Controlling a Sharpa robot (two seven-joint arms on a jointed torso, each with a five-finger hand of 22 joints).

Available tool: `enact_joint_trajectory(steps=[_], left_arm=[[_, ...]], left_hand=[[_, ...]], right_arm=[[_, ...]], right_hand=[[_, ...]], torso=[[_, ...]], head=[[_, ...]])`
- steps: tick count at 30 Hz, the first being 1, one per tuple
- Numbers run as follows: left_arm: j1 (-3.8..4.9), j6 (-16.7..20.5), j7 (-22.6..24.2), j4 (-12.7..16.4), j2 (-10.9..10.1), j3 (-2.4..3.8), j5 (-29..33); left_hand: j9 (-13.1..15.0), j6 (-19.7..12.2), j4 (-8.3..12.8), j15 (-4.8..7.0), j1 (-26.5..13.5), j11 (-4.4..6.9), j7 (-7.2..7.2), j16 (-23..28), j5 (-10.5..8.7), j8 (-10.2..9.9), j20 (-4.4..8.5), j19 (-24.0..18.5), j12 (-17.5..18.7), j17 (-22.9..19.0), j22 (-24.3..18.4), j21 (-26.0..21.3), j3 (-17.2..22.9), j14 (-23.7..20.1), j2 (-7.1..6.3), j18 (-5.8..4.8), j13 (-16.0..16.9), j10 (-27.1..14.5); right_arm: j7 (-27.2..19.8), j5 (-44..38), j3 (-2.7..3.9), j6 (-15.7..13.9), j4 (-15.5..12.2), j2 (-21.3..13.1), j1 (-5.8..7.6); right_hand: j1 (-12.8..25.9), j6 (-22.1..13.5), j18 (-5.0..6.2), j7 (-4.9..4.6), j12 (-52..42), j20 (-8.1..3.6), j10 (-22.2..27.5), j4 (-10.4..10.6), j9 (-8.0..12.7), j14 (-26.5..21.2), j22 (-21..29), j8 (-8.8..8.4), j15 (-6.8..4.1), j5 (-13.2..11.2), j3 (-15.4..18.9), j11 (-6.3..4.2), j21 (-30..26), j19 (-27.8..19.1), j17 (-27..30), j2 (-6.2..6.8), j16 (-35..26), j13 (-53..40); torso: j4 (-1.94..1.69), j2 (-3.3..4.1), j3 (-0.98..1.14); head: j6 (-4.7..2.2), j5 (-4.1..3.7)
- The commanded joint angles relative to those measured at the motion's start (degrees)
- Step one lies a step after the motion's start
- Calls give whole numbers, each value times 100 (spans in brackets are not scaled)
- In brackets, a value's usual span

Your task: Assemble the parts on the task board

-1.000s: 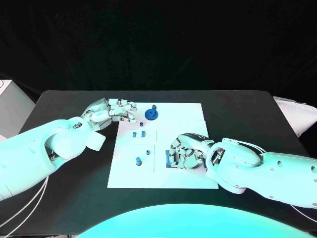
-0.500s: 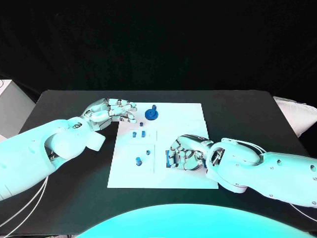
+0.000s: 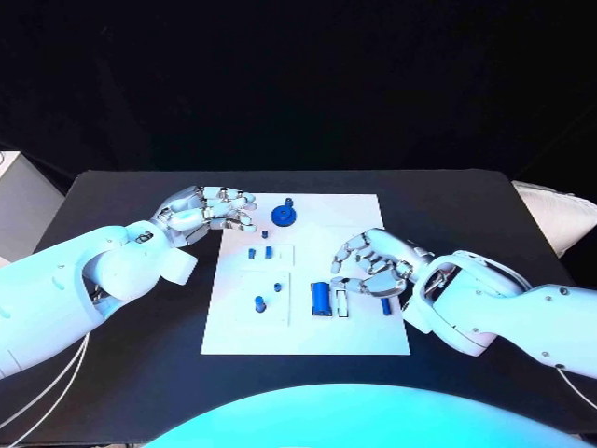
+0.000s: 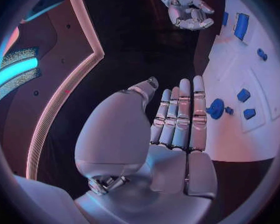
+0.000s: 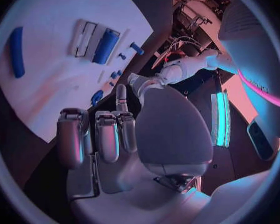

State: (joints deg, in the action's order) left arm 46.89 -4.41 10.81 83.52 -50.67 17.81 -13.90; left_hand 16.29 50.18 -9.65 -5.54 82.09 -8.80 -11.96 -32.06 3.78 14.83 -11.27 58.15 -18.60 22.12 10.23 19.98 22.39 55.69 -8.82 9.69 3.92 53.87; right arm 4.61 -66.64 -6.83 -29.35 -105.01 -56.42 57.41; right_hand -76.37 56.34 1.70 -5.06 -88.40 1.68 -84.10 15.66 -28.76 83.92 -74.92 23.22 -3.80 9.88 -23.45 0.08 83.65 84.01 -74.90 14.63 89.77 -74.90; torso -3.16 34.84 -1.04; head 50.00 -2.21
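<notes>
One part (image 3: 386, 305) half behind right hand (image 3: 368, 263)

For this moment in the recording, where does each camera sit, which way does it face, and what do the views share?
Head view: on the robot's head, looking down at the black table and white board; both arms show, the left robot hand and the right robot hand.
Left wrist view: behind the left robot hand, facing across the board.
Right wrist view: behind the right robot hand, facing the board.
Shared: the long blue part shows in all three.
</notes>
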Motion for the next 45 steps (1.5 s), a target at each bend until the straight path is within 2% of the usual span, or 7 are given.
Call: enact_joint_trajectory(steps=[1, 8, 11, 17, 24, 33, 45], left_arm=[[-7, -74, 46, 2, 16, 5, -5], [-8, -67, 73, 4, 35, 5, -4], [-14, -70, 77, 2, 37, 5, -3], [-42, -74, 83, 1, 43, 5, -3], [-59, -79, 83, 12, 36, 5, -3], [-67, -81, 80, 23, 20, 5, -4], [-70, -86, 73, 34, -12, 5, -4]], left_hand=[[-9, 24, -20, -23, -16, -26, -17, 37, 26, -12, -1, 56, 24, 15, -12, -33, 15, 0, 55, 72, 7, -18], [-10, 24, -22, -23, -20, -26, -16, 38, 25, -12, -1, 57, 24, 18, -13, -34, 13, 1, 53, 71, 7, -17], [-9, 29, -27, -22, -26, -22, -13, 38, 23, -9, -2, 61, 15, 24, -17, -38, 12, 5, 55, 72, 11, 2], [-8, 33, -30, -17, -26, -15, -8, 39, 24, -8, 0, 69, -2, 33, -21, -43, 12, 10, 56, 73, 18, 34], [-8, 34, -30, -16, -26, -13, -6, 39, 24, -7, 0, 71, -7, 36, -22, -44, 13, 12, 57, 74, 20, 45], [-8, 36, -31, -13, -25, -10, -3, 38, 24, -7, 2, 76, -13, 42, -24, -46, 13, 17, 57, 75, 23, 58], [-8, 36, -31, -13, -26, -9, -3, 38, 24, -7, 2, 76, -13, 42, -24, -46, 13, 17, 57, 75, 23, 58]], right_arm=[[-304, 834, 6, -229, 27, -208, 89], [214, 428, 8, 493, 167, -649, 161], [435, 122, 6, 750, 103, -839, 139], [885, -502, 1, 1037, -14, -1089, 58], [1327, -1090, -3, 1110, -124, -1156, -69], [1660, -1555, -5, 1071, -125, -1039, -205], [1942, -1931, -9, 953, 30, -803, -338]], right_hand=[[103, -114, -41, -32, 56, 74, -470, 22, 32, 600, -1264, -116, 59, 14, 91, 72, -20, 446, -1478, -31, 3, -1386], [494, -75, -9, -71, 136, 135, -428, 81, 115, 572, -1208, -331, 105, 179, 614, 115, -182, 411, -1375, 6, -64, -1340], [517, 55, -6, -28, 145, 119, -425, 81, 118, 569, -1205, -362, 77, 166, 1013, 80, -197, 411, -1363, -101, -73, -1334], [398, 251, -6, 40, 168, 77, -417, 94, 100, 568, -1206, -360, 27, 128, 1628, 22, -207, 417, -1356, -311, -79, -1321], [446, 352, -6, 77, 197, 52, -405, 113, 88, 566, -1208, -344, 0, 212, 2046, -11, -213, 421, -1348, -433, -86, -1305], [576, 423, -6, 109, 217, 32, -397, 124, 70, 566, -1208, -311, -23, 271, 2369, -38, -221, 423, -1347, -522, -88, -1295], [636, 433, -8, 120, 216, 25, -399, 121, 65, 567, -1213, -304, -30, 297, 2445, -47, -212, 427, -1351, -607, -85, -1295]], torso=[[8, -2, -6], [23, -12, -21], [24, -4, -10], [32, -7, -18], [11, -4, -20], [6, -5, -27], [11, -2, -17]], head=[[0, -43], [0, -94], [0, -127], [0, -188], [0, -248], [0, -234], [0, -188]])
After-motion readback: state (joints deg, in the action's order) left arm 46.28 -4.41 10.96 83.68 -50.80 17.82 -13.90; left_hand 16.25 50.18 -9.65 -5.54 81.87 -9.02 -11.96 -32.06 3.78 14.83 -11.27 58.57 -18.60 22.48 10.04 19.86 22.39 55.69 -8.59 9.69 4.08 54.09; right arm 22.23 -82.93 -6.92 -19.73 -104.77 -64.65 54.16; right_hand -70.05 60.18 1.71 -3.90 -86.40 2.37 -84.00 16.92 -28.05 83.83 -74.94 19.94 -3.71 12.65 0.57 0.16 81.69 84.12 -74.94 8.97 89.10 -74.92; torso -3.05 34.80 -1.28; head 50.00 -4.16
